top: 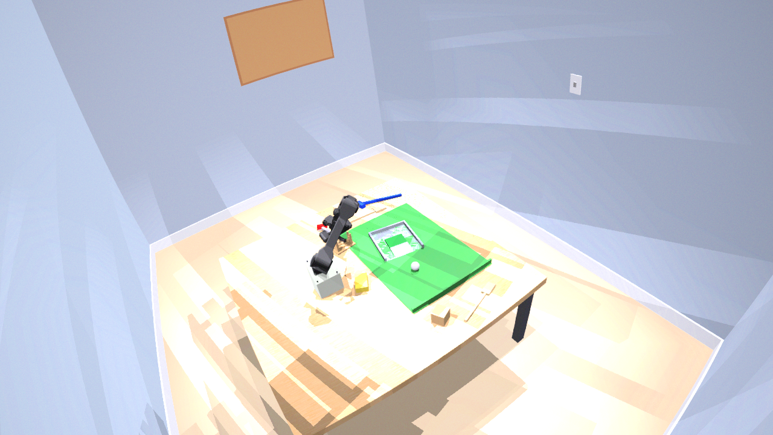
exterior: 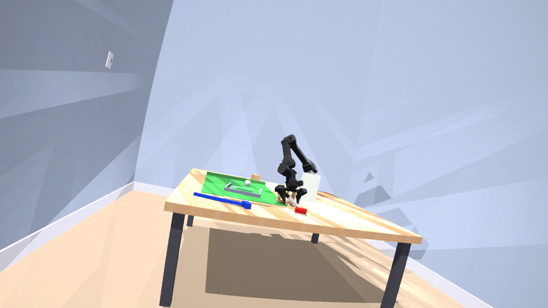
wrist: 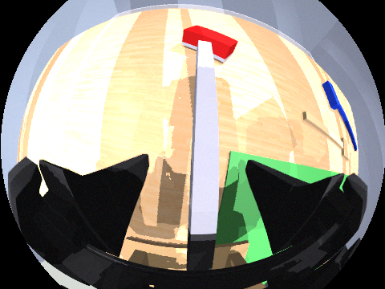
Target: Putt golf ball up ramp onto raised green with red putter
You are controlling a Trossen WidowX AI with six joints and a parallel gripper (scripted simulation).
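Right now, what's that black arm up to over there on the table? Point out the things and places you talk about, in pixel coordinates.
The robot arm is over the red putter [top: 322, 227] [exterior: 300, 210] [wrist: 210, 42], with its fingers [exterior: 292, 198] open on either side of the shaft but not gripping it. It looks about to close on it. The white golf ball [top: 415, 266] [exterior: 247, 183] sits on the green mat [top: 448, 258] [exterior: 214, 185] [wrist: 245, 225], outside the grey-walled frame, so no putt has brought it to rest there. A blue putter [top: 381, 199] [exterior: 222, 200] [wrist: 341, 108] lies off to the side.

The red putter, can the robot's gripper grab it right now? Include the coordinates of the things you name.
Yes, I think so. The gripper [exterior: 291, 199] [wrist: 199, 163] is open, its fingers stand on both sides of the putter's [exterior: 300, 211] [wrist: 210, 40] pale shaft [wrist: 204, 152], and I see nothing between them and the shaft.
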